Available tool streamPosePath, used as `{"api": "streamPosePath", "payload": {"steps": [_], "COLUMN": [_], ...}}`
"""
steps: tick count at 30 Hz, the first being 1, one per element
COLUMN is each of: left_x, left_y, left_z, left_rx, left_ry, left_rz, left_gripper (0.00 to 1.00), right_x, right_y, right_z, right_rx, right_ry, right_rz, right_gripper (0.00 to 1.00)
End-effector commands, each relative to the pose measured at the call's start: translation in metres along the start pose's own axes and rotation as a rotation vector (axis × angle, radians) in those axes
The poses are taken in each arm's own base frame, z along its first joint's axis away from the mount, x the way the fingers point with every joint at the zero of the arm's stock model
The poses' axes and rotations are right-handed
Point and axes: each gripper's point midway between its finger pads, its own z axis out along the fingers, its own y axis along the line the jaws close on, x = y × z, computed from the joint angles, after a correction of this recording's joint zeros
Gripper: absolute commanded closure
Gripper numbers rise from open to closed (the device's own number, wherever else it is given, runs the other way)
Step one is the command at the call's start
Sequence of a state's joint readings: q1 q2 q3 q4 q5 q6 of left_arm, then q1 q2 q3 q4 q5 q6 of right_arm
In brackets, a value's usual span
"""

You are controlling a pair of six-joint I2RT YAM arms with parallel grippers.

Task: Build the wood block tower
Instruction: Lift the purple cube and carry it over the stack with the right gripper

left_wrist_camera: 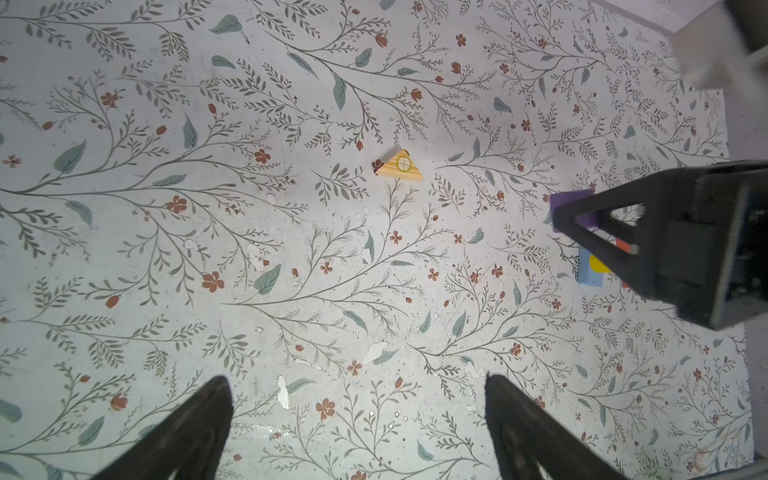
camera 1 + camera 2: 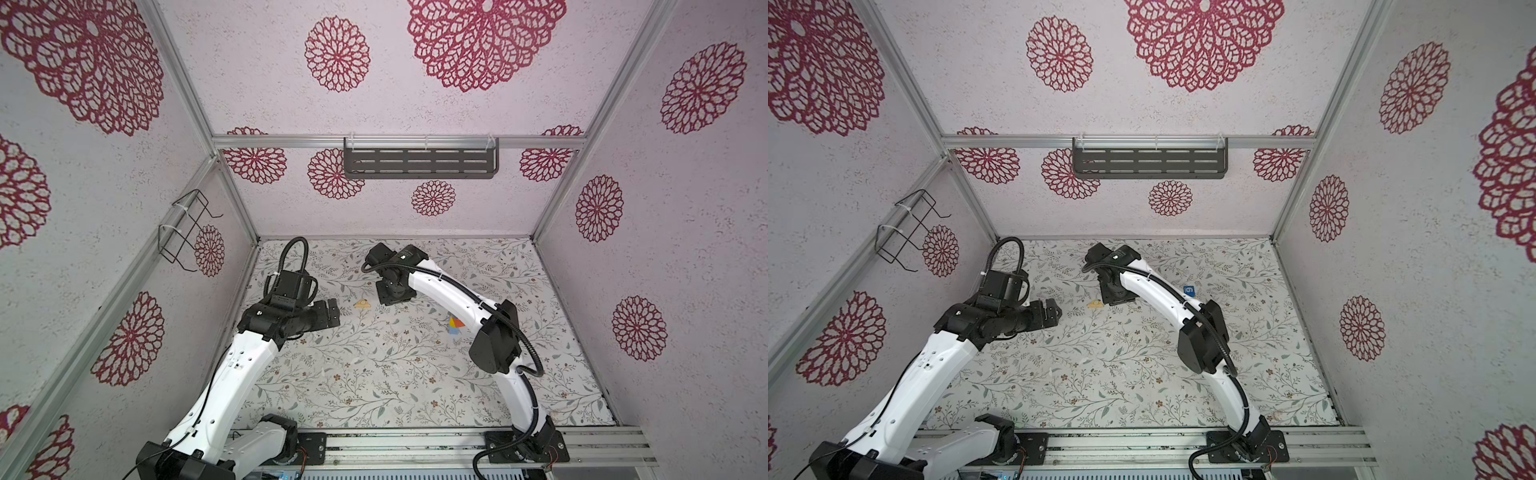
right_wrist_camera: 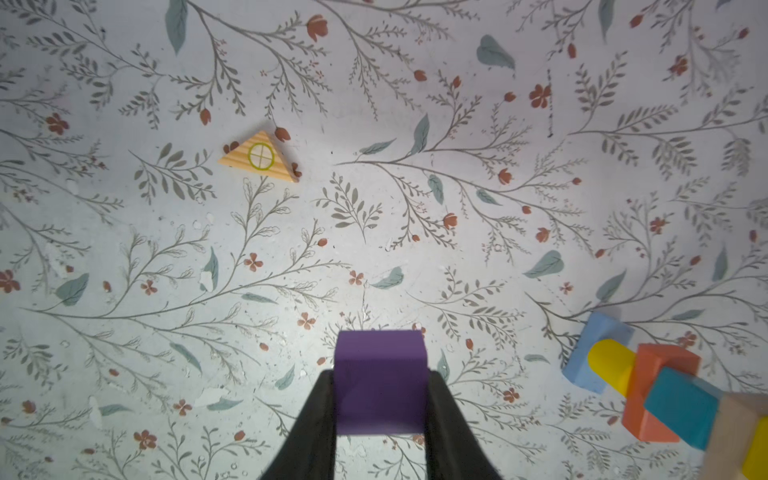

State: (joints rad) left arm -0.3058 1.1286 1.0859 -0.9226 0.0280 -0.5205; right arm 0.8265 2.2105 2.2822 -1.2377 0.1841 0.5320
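My right gripper point(image 3: 380, 376) is shut on a purple block point(image 3: 380, 382), which also shows at its fingertips as a purple block point(image 1: 571, 203) in the left wrist view. The wood block tower point(image 3: 648, 382) stands beside it, with light blue, yellow, orange, teal and tan pieces; the right arm partly hides the tower point(image 2: 455, 326). A tan triangle block point(image 2: 363, 305) lies flat between the grippers. A blue cube marked 6 point(image 2: 1189, 289) shows by the right arm. My left gripper point(image 1: 359, 382) is open and holds nothing, a short way from the triangle point(image 1: 400, 166).
A floral mat point(image 2: 374, 374) covers the table inside patterned walls. A grey shelf point(image 2: 419, 162) hangs on the back wall and a wire basket point(image 2: 187, 230) on the left wall. The arms' bases sit on a rail at the front edge.
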Motion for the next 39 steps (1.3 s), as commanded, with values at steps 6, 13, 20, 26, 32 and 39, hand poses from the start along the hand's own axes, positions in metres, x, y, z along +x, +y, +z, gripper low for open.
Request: {"api": "streamPosePath", "payload": {"steps": [6, 13, 20, 26, 32, 39], "left_x": [-0.019, -0.030, -0.033, -0.036, -0.040, -0.040], "left_y": [-0.034, -0.054, -0.073, -0.084, -0.095, -0.100], "left_z": [0.019, 0.035, 0.053, 0.065, 0.075, 0.084], "left_rx": [0.013, 0.016, 0.023, 0.026, 0.028, 0.017], "left_ry": [-0.022, -0.012, 0.021, 0.052, 0.067, 0.088], "left_rz": [0.021, 0.026, 0.043, 0.055, 0.075, 0.085], "left_gripper": [0.03, 0.03, 0.03, 0.03, 0.03, 0.03], "right_x": [0.000, 0.005, 0.011, 0.019, 0.028, 0.029], "right_y": [-0.062, -0.097, -0.131, -0.152, -0.170, -0.181], "right_z": [-0.079, -0.100, -0.112, -0.112, -0.109, -0.104], "right_rx": [0.057, 0.055, 0.065, 0.061, 0.064, 0.061], "right_ry": [-0.049, -0.069, -0.082, -0.077, -0.067, -0.060], "right_rz": [-0.012, 0.016, 0.047, 0.069, 0.085, 0.094], "right_gripper": [0.73, 0.72, 0.72, 0.72, 0.72, 0.72]}}
